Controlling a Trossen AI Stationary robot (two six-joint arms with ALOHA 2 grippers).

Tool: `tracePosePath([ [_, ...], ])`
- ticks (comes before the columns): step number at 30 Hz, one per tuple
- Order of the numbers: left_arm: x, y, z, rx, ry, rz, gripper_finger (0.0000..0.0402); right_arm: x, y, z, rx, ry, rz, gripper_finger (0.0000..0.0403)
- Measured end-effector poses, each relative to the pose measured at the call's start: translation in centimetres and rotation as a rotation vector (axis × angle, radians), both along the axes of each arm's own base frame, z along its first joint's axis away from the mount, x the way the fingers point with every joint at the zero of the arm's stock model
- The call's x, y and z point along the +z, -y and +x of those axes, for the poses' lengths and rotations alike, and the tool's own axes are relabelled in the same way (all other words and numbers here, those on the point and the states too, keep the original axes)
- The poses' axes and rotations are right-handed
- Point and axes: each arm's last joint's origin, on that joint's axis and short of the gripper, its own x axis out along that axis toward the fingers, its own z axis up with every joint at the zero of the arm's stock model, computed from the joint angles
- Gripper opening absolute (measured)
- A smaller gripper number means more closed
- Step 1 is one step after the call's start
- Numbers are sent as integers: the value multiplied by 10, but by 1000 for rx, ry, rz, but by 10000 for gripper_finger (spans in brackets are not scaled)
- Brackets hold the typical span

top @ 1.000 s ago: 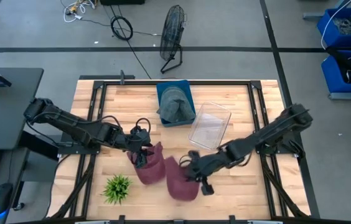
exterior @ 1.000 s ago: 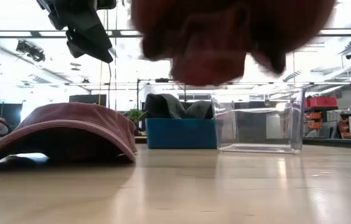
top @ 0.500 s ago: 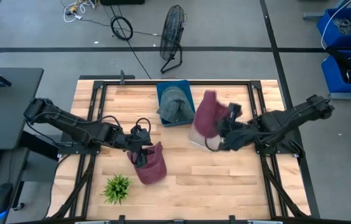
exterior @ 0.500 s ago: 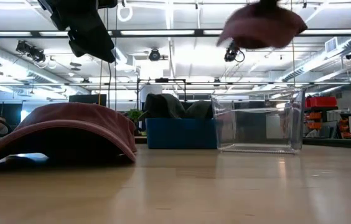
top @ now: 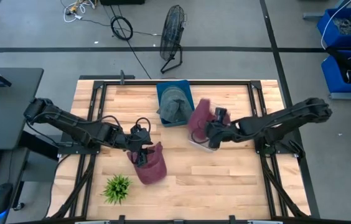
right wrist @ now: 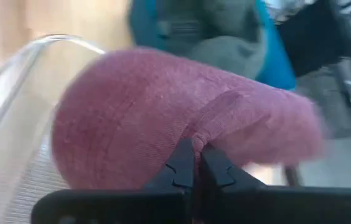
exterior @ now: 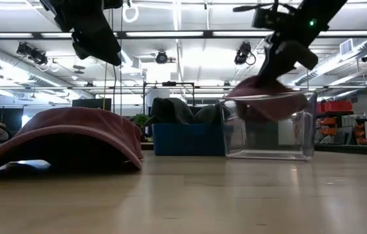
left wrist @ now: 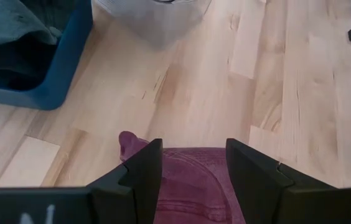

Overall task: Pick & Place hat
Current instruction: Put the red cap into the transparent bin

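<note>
My right gripper point(top: 209, 130) is shut on a maroon hat point(top: 198, 117), which hangs at the left rim of the clear plastic bin point(top: 221, 116). In the low view this hat point(exterior: 265, 101) sits level with the bin's rim point(exterior: 300, 97). A second maroon hat point(top: 150, 165) lies brim-down on the table point(exterior: 60, 140). My left gripper point(left wrist: 194, 168) hovers open above that hat point(left wrist: 191, 186), well clear of it in the low view point(exterior: 95, 39). My right gripper pinches a small raised fold of the hat's crown point(right wrist: 216, 118) between its two shut fingertips point(right wrist: 182, 163). The fingers slant down at it from the table's right. The hat hangs below them, off the table, at the bin's rim; whether it touches the bin I cannot tell.
A blue bin point(top: 185, 93) with a grey-green hat point(top: 173, 104) inside stands at the far edge, just left of the clear bin. A small green plant point(top: 117, 188) sits near the front left. Bare wood lies between the near edge and the clear bin.
My right gripper has lifted its maroon hat from the near middle of the table, carried it up and toward the far right, then brought it down and a little left to the clear bin's rim. It stayed shut on the hat throughout.
</note>
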Motion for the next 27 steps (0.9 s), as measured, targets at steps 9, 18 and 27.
tracePosePath([
  [9, 0, 0, 0, -2, -1, 3, 181, -12, 0, 0, 98, -52, 72, 2],
  [18, 0, 0, 0, -2, -1, 3, 181, -17, -2, -1, 242, -122, 189, 2],
  [27, 0, 0, 0, 0, -2, 1, 181, -15, 0, 2, 254, -90, 110, 38],
])
